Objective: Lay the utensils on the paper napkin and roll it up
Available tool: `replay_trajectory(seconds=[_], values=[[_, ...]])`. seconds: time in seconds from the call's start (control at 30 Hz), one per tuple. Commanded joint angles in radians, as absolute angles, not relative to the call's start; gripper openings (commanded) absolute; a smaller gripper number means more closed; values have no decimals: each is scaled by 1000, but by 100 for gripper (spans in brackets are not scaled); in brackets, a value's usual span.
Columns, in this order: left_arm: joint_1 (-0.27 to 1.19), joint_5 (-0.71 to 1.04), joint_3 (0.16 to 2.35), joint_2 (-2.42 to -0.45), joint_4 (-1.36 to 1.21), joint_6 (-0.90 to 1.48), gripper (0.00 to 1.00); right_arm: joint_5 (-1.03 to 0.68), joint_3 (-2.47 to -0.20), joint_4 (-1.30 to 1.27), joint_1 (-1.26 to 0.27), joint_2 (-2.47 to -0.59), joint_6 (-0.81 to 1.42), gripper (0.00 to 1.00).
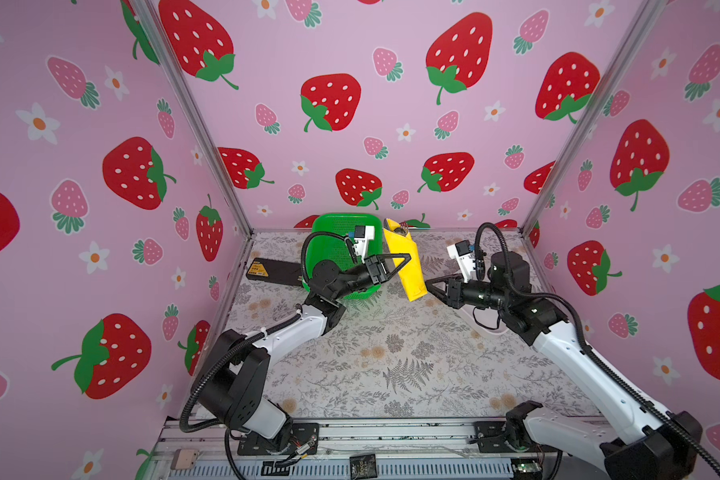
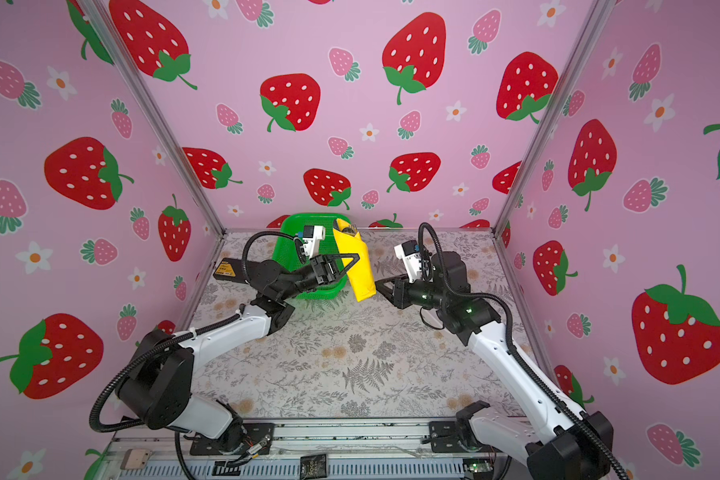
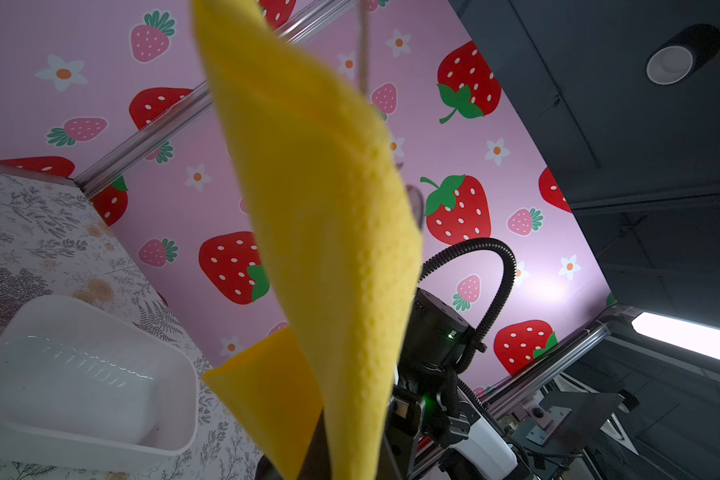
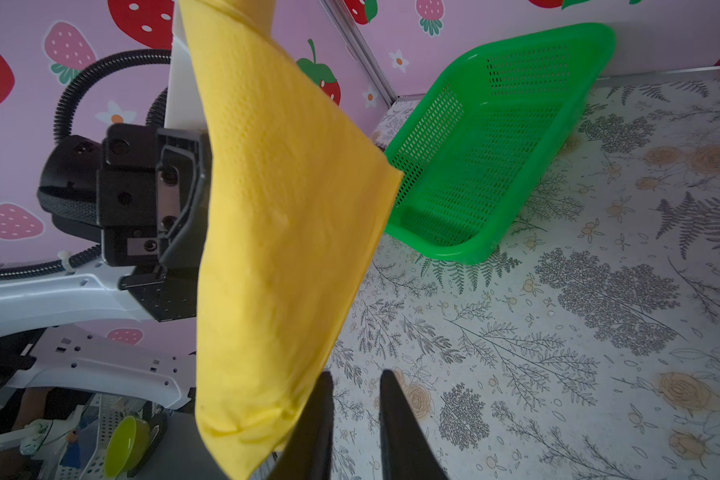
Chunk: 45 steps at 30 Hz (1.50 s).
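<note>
Left arm: reaches up from the near-left base toward 1 o'clock, elbow bent, wrist turned so the left gripper [image 1: 406, 258] points at 3 o'clock in both top views [image 2: 355, 257]. Its jaws are clamped on the paper napkin [image 1: 406, 266], about mid-length, on the 9 o'clock edge.

Right arm: comes from the near-right base toward 11 o'clock, forearm low, wrist level, right gripper [image 1: 430, 286] pointing at 9 o'clock. Jaws are narrowly apart. The right wrist view shows bare table through the gap, so the right gripper [image 4: 355, 374] holds nothing. One finger sits just beside the napkin's lower end; cannot tell if it touches.

Napkin: rolled into a yellow tube and held in the air, off the table, in the far middle of the workspace. In both top views [image 2: 356, 270] the long axis runs roughly 12 to 6 o'clock, leaning a bit 11 to 5. The lower end points at 5 o'clock, next to the right gripper. The utensils [image 1: 400, 227] are wrapped inside. Only dark metal tips poke out of the 12 o'clock end, too small to sort.

The green basket [image 1: 333, 232] is at 9 o'clock of the napkin, behind the left wrist. The white dish [image 1: 489, 328] lies under the right forearm.
</note>
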<state>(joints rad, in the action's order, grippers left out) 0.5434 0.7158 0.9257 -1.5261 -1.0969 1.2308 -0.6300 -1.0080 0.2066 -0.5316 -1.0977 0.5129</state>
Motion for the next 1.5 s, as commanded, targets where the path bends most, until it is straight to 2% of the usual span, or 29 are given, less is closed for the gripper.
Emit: replay_trajectory(seconds=[0.0, 0.13, 0.27, 0.37, 0.57, 0.83, 1.03, 1.47], values=[[543, 716, 951, -1494, -1179, 1237, 0, -625, -1042, 269, -526, -1066, 432, 23], [542, 718, 948, -1494, -1176, 1233, 0, -470, -1095, 348, -523, -1037, 384, 24], [541, 717, 941, -1493, -1170, 1229, 0, -348, -1126, 301, -522, -977, 416, 26], [541, 713, 937, -1490, -1164, 1221, 0, -390, -1136, 216, -522, -944, 458, 27], [541, 716, 936, -1490, -1150, 1212, 0, -720, -1130, -23, -534, -978, 597, 29], [542, 716, 937, -1486, -1152, 1213, 0, -571, -1175, 107, -600, -1084, 534, 33], [542, 719, 940, -1480, -1150, 1215, 0, -542, -1169, 144, -604, -1137, 516, 37], [543, 722, 951, -1488, -1161, 1226, 0, -667, -1102, 88, -603, -1164, 526, 38]])
